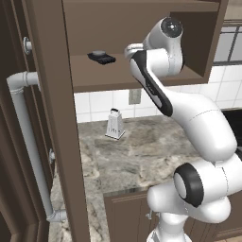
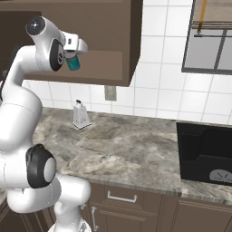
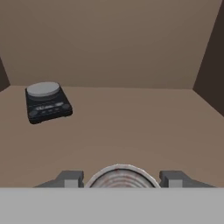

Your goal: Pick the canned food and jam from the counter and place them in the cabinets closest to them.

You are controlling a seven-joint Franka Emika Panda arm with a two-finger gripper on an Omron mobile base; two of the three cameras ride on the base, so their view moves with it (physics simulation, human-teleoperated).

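Canned food, a small teal-blue cylindrical can with a silvery metal top [image 2: 73,63], sits clamped in the two-finger gripper [image 2: 74,58] of the white arm, raised at the mouth of the open dark brown wooden wall cabinets [image 2: 111,63]. In the right base view the teal body of the can hangs just under the white hand, in front of the lighter brown interior of the cabinets and well above the tabletop [image 2: 131,154], a grey-brown marbled stone slab with a thick edge.

In the hand view the can's round metal top [image 3: 120,176] rises between the two dark fingertips [image 3: 70,178], which press against it on either side, so the gripper [image 3: 120,178] is narrowed onto the can. Ahead of it stretches the cabinets' bare brown shelf floor [image 3: 131,127], and whether the can touches that floor I cannot tell.

On that shelf, to the left of the can and farther in, rests a small black kitchen scale with a round grey platter [image 3: 47,103]. The left base view shows the same scale [image 1: 101,57] lying on the shelf [image 1: 94,78], left of the arm's forearm, which reaches into the cabinet opening.

Below the cabinets, a silvery metal box grater with a dark handle [image 2: 80,115] stands upright on the tabletop near the white tiled wall [image 2: 158,68]. A black sink [image 2: 206,156] is set into the tabletop well to the right of the grater.
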